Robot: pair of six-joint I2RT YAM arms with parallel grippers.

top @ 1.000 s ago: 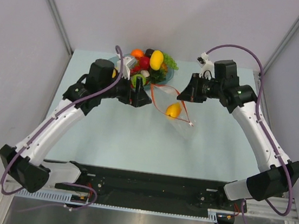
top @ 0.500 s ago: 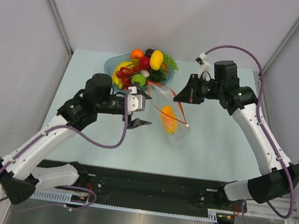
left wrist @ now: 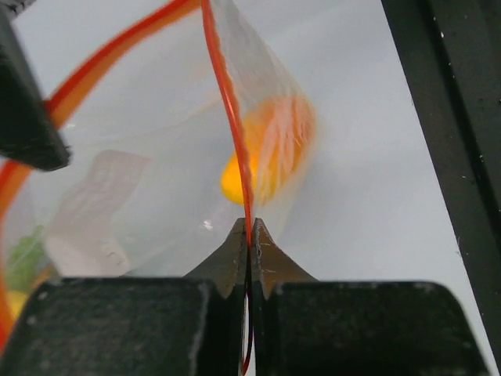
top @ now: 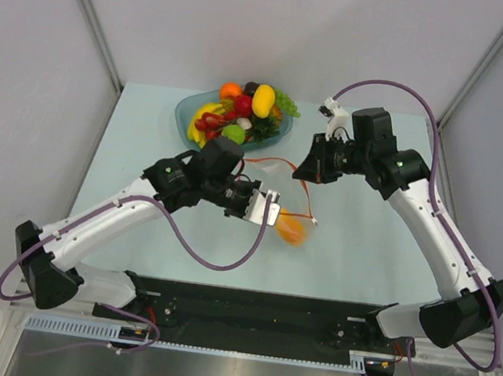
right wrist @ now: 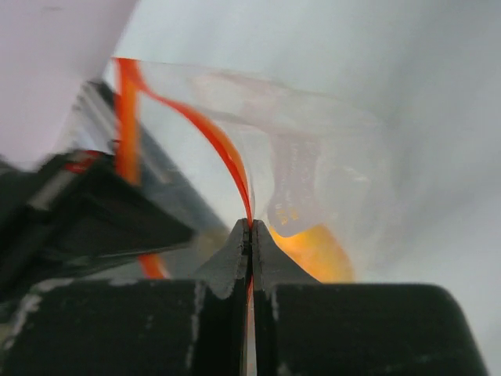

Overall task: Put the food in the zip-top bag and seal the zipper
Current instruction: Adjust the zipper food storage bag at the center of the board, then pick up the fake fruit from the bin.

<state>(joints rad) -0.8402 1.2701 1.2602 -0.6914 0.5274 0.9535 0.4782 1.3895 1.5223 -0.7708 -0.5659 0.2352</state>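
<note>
1. Left hand (left wrist: 249, 227) is clamped on the zipper (left wrist: 225, 102); right hand (right wrist: 250, 227) pinches it too.
2. The zip-top bag (left wrist: 156, 172) hangs between them, mouth looped open, mango piece (left wrist: 270, 153) inside.
3. Remaining food (top: 242, 113) sits in the tray (top: 184, 117) beyond both hands.

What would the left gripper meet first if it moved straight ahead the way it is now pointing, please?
The left gripper, shut on the zipper, would push into the zip-top bag itself, then probably the orange-yellow fruit inside; depth is unclear.
</note>
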